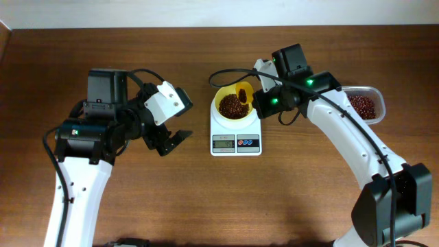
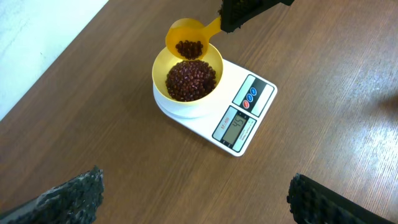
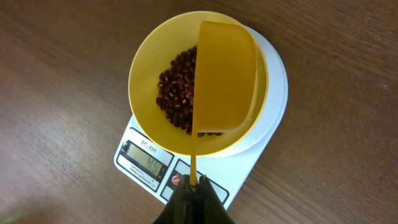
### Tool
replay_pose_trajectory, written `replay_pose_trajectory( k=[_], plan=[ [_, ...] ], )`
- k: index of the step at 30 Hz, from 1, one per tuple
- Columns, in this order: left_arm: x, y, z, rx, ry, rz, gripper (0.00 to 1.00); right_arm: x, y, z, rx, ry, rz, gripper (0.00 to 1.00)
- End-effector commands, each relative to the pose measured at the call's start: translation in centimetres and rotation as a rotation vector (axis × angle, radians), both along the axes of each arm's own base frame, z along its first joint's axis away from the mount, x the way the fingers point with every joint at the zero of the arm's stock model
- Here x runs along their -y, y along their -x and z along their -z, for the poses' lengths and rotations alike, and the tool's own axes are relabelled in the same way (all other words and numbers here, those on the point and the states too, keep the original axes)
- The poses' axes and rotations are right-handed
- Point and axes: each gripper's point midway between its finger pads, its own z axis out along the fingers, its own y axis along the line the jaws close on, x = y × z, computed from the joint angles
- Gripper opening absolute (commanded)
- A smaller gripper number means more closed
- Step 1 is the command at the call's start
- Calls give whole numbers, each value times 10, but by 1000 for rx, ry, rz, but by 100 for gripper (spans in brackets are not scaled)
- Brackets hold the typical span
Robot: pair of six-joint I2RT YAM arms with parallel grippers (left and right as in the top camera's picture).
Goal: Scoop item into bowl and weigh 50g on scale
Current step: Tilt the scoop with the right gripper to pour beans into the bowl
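Right fingers (image 3: 194, 194) pinch the scoop (image 3: 225, 74) over the bowl (image 3: 146, 74) of beans (image 3: 174, 87) on the scale (image 3: 268, 62). Reads 45, I think. Left fingers (image 1: 171, 140) gape open.

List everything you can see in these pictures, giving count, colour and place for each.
table: one, brown wood, under everything
scale: one, white, table centre
bowl: one, yellow, on the scale
beans: many, dark red-brown, in bowl, scoop and tub
scoop: one, yellow, tilted over the bowl
tub: one, clear, far right
left gripper: one, black, open, left of the scale
right gripper: one, black, shut on the scoop handle
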Motion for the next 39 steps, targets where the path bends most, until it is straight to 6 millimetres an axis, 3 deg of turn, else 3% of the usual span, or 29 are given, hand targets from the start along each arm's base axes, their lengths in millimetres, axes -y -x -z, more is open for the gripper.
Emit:
replay_pose_trajectory(
  k=[1,8,11,18,21,23,32,39],
  plan=[
    [1,0,-8,17,6,-5,99,-5,-3,-13,36,-6,-5,4],
    [1,0,-8,17,6,-5,99,0,-6,-11,52,37,10,4],
    [1,0,-8,17,6,-4,99,-15,-3,-16,56,-13,-27,4],
    [1,0,-8,17,6,-5,99,-10,-2,-10,66,35,-52,4],
    [1,0,-8,17,6,-5,99,-17,-2,-18,89,24,-67,4],
    [1,0,-8,17,6,-5,99,-9,-3,-11,81,74,-45,4],
    [1,0,-8,17,6,-4,99,-10,-1,-7,65,78,-50,4],
    [1,0,-8,17,6,-5,99,-16,0,-15,83,60,-65,4]
  ],
)
